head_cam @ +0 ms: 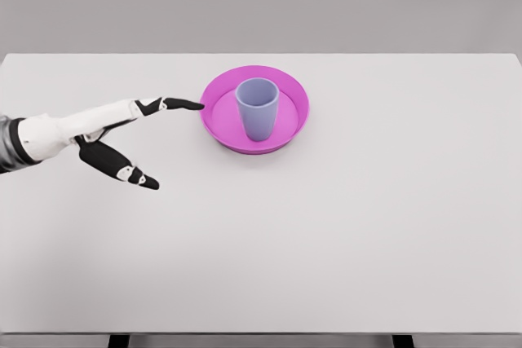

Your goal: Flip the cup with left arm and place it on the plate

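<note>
Cup [258,110], pale blue-grey, stands upright with its mouth facing up in the middle of the magenta plate [214,116]. The plate sits on the white table [367,218], toward the far side and near the centre of the view. The left hand [114,136] reaches in from the left edge, its white forearm stretched across the table surface. Its fingers [175,104] are spread and extended, holding nothing; the longest dark fingertip points at the plate's left rim and lies just beside it, though contact cannot be judged. The thumb [122,166] angles away toward the near side, apart from the other digits. The hand is clear of the cup.
</note>
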### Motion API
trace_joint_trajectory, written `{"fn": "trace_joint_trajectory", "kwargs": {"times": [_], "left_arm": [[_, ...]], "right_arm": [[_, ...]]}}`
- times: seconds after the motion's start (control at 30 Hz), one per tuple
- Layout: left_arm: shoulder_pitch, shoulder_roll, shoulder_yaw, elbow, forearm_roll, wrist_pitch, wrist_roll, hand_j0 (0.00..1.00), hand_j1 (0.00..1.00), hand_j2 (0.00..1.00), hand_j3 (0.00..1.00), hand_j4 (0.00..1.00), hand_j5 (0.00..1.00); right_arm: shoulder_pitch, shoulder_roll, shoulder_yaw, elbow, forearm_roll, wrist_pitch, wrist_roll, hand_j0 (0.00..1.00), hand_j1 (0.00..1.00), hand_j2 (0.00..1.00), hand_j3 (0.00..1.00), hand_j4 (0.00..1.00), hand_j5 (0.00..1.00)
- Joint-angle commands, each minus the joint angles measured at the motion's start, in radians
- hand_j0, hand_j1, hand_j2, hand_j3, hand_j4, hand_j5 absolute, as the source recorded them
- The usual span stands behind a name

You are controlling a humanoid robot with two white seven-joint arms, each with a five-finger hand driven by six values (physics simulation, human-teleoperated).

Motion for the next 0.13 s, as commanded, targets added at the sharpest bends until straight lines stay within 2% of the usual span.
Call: {"fn": "trace_joint_trajectory", "kwargs": {"times": [0.0,0.1], "left_arm": [[0.002,0.02,-0.001,-0.003,0.007,0.002,0.0,1.0,1.0,1.0,1.0,1.0,1.0],[0.005,0.027,0.0,-0.002,0.007,0.002,0.0,1.0,1.0,1.0,1.0,1.0,1.0]], "right_arm": [[0.0,0.0,0.0,0.0,0.002,0.0,0.0,1.0,1.0,1.0,1.0,1.0,1.0],[0.0,0.0,0.0,0.0,0.0,0.0,0.0,1.0,1.0,1.0,1.0,1.0,1.0]]}}
